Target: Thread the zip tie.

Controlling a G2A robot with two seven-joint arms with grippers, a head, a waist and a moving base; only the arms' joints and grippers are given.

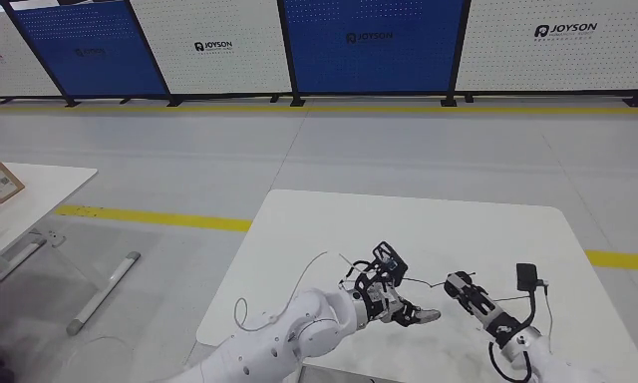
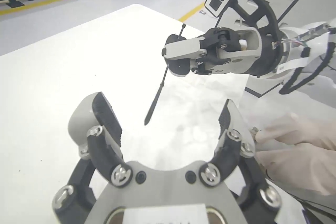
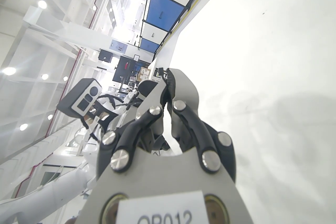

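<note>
A thin black zip tie [image 2: 157, 96] hangs over the white table [image 1: 399, 223], with my right gripper [image 2: 168, 58] shut on its upper part. Its small head [image 2: 183, 25] sticks out above the fingers, and its pointed tail slants down toward my left gripper [image 2: 168, 114]. That left gripper is open with nothing in it, and the tail's tip sits just ahead of its gap. From above, the left gripper [image 1: 411, 311] and right gripper [image 1: 457, 281] face each other near the table's front, joined by the zip tie [image 1: 431, 283]. In the right wrist view the right gripper [image 3: 166, 80] is pressed together, with the zip tie [image 3: 159, 72] poking past its tips.
A person's legs in pale trousers show beyond the table's edge, past one left fingertip. Thin cables [image 1: 289, 283] trail over the table's left edge. The table's far half is bare white surface, with grey floor and blue and white panels [image 1: 369, 34] beyond.
</note>
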